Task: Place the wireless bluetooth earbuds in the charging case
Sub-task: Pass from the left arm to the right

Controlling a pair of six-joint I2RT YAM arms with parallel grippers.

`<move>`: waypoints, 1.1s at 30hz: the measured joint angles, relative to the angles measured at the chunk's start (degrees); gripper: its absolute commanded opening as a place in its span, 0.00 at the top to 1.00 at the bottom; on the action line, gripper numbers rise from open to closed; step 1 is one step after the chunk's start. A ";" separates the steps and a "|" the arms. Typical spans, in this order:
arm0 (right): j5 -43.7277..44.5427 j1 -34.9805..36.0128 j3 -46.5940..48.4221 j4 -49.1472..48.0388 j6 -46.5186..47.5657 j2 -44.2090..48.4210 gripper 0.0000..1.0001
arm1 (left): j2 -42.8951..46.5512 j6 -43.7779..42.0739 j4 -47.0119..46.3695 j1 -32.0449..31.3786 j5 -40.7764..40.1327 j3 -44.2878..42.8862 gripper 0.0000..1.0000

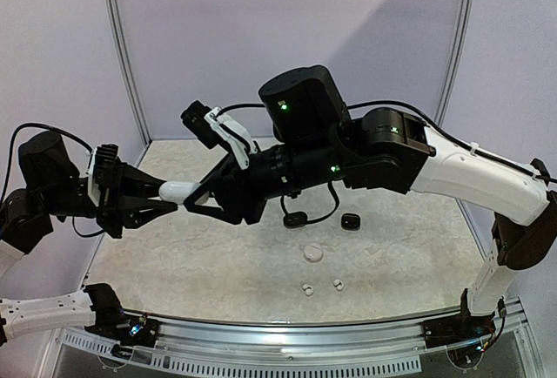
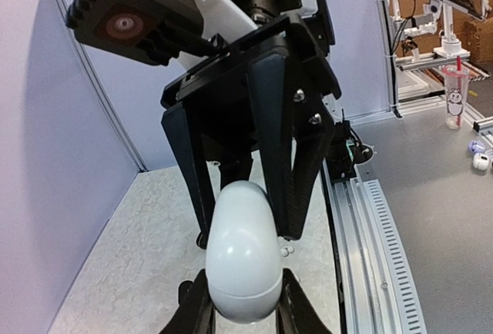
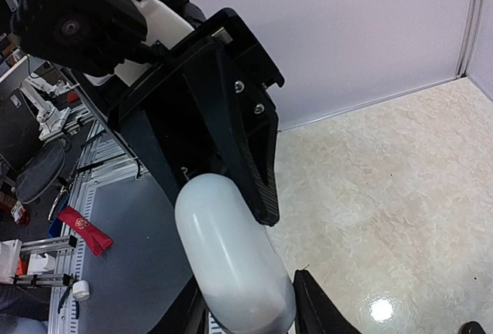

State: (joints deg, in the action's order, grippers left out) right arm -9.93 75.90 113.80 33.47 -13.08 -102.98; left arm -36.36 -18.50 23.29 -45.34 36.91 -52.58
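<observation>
A white pebble-shaped charging case (image 1: 178, 191), closed, is held in the air between both arms over the left of the table. My left gripper (image 1: 171, 201) is shut on one end; in the left wrist view (image 2: 244, 282) its fingers press both sides of the case (image 2: 240, 249). My right gripper (image 1: 198, 200) is part open around the other end, and the right wrist view (image 3: 246, 288) shows the case (image 3: 231, 257) between its fingers. Two tiny white earbuds (image 1: 306, 289) (image 1: 338, 285) lie on the table near the front; they also show in the left wrist view (image 2: 286, 251).
A small round white object (image 1: 312, 253) lies mid-table. Two black oval objects (image 1: 296, 219) (image 1: 351, 221) lie behind it; whether they are cases or buds I cannot tell. A cable loops near them. A metal rail (image 1: 287, 326) runs along the front edge.
</observation>
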 measured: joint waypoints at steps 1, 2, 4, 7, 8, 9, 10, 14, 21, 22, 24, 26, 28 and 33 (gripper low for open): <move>0.02 0.00 0.00 0.00 -0.20 0.02 0.62 | 0.00 -0.15 0.02 -0.02 -0.11 0.00 1.00; 0.02 -0.02 0.00 0.00 -0.42 0.00 0.61 | 0.00 -0.28 0.11 -0.02 -0.15 -0.02 1.00; 0.04 -0.07 0.00 0.04 -0.90 0.00 0.59 | 0.00 -0.55 0.26 -0.02 -0.28 -0.07 1.00; 0.04 -0.24 0.00 0.04 -1.64 0.00 0.56 | 0.02 -0.66 0.83 -0.02 -0.57 -0.11 1.00; 0.07 -0.26 0.00 0.07 -1.79 0.02 0.55 | 0.02 -0.61 1.09 -0.02 -0.55 -0.11 1.00; 0.07 -0.28 0.00 0.04 -2.01 0.00 0.54 | 0.02 -0.59 1.42 -0.02 -0.50 -0.11 1.00; 0.11 -0.31 0.00 0.00 -2.27 0.02 0.54 | 0.02 -0.57 1.81 -0.02 -0.44 -0.11 1.00; 0.70 -0.90 0.02 -0.79 -3.21 0.02 0.52 | 0.02 -0.07 4.31 -0.04 -0.07 -0.09 1.00; 3.06 -4.02 0.02 -3.23 -3.43 0.02 0.07 | -0.04 6.75 4.24 -1.60 3.85 -0.04 1.00; 2.54 -4.24 -0.09 -3.85 -3.43 0.04 0.06 | -0.04 8.11 4.00 -1.60 4.07 -0.04 1.00; 0.63 -4.22 -0.83 -5.62 -2.08 0.26 0.05 | -0.07 10.73 3.52 -1.60 4.42 -0.04 1.00; -1.29 -3.65 -1.33 -6.25 -0.61 0.50 0.06 | -0.20 12.76 3.34 -1.57 4.52 -0.07 1.00; -2.89 -2.69 -1.38 -6.60 1.42 0.59 0.07 | -0.70 14.40 3.39 -1.57 4.48 -0.07 1.00; -4.15 -0.31 -1.38 -5.60 4.55 0.76 0.09 | -2.32 16.76 3.67 -1.25 4.46 -0.26 1.00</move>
State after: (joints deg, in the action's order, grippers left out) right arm -14.09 75.59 112.42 27.88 -8.54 -102.21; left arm -38.68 -1.74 26.96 -46.59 41.36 -52.84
